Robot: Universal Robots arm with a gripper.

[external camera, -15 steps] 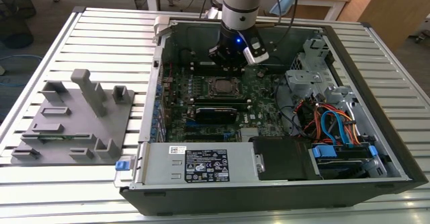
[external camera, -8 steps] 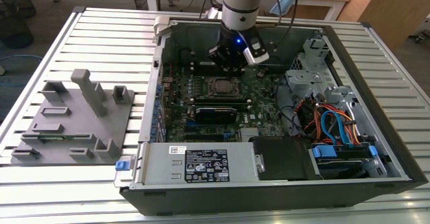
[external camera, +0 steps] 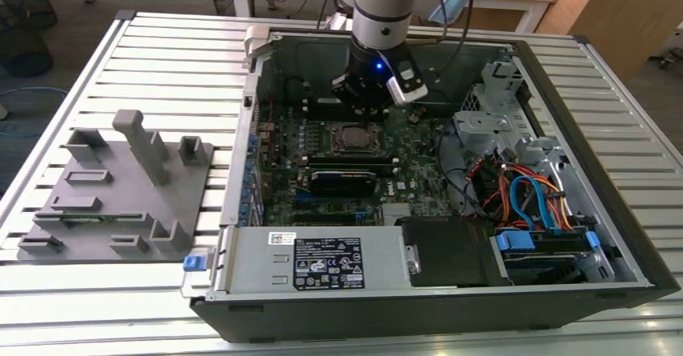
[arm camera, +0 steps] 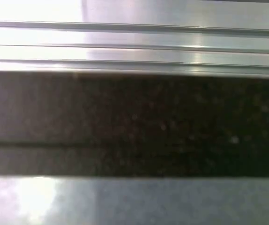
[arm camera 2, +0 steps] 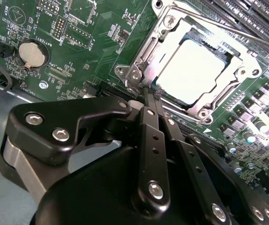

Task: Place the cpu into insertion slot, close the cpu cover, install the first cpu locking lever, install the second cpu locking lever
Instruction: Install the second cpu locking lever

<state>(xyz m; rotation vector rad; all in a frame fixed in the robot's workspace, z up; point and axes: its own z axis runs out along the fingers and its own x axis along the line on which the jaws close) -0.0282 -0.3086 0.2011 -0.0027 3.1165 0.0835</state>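
Observation:
The cpu lies flat in the insertion slot, its silver top bright in the second wrist view. The cpu cover sits down around it as a silver frame. A thin locking lever rod runs along one side of the socket. My gripper is shut, its two black fingers pressed together with the tips at the socket's corner by a small lever hook. In the exterior view the gripper hangs inside the open computer case, just behind the socket.
The green motherboard carries a coin battery and long memory slots. A black card sits in front of the socket. A drive cage with coloured cables stands at the exterior view's right. A grey fixture lies on the slatted table.

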